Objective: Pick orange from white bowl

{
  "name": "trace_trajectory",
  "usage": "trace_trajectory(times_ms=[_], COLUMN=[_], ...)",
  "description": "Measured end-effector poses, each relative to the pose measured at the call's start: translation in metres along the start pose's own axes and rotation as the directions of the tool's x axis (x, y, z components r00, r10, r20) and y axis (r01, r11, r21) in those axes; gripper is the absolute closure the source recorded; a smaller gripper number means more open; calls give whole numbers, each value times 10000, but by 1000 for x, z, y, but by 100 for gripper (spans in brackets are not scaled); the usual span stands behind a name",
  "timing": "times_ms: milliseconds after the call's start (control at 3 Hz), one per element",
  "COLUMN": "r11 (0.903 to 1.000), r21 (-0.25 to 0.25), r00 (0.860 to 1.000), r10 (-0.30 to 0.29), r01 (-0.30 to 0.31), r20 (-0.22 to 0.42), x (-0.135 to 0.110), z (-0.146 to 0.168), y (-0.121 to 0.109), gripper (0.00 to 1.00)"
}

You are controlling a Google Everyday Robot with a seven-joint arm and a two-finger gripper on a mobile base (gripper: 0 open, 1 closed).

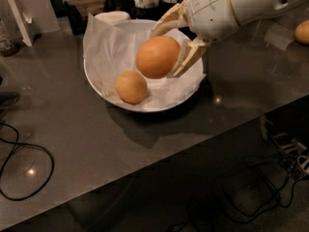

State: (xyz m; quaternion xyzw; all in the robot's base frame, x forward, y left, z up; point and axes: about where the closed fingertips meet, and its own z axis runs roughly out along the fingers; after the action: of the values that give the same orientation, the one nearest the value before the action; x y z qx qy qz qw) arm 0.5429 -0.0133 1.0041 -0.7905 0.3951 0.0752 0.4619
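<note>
The orange is round and reddish-orange. My gripper is shut on it, one finger above and one to its right, and holds it in the air over the white bowl. The bowl is wide, shallow and lined with crinkled white paper. A paler yellowish round fruit lies in the bowl at the front left, below and left of the held orange. The white arm reaches in from the upper right.
The bowl stands on a grey table. Another round fruit lies at the far right edge. A white upright object stands at the back left. Black cables lie at the left and on the floor at right.
</note>
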Motion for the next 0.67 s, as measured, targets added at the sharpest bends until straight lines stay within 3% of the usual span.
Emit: trace_trajectory(times_ms=[333, 667], r11=[9962, 9857], r21=[617, 1276], r00=[9931, 9768], r10=[-679, -1308], r01=[621, 1098], r20=[960, 1695], x=[-20, -38], z=[-16, -30], y=[21, 47], gripper=[100, 100])
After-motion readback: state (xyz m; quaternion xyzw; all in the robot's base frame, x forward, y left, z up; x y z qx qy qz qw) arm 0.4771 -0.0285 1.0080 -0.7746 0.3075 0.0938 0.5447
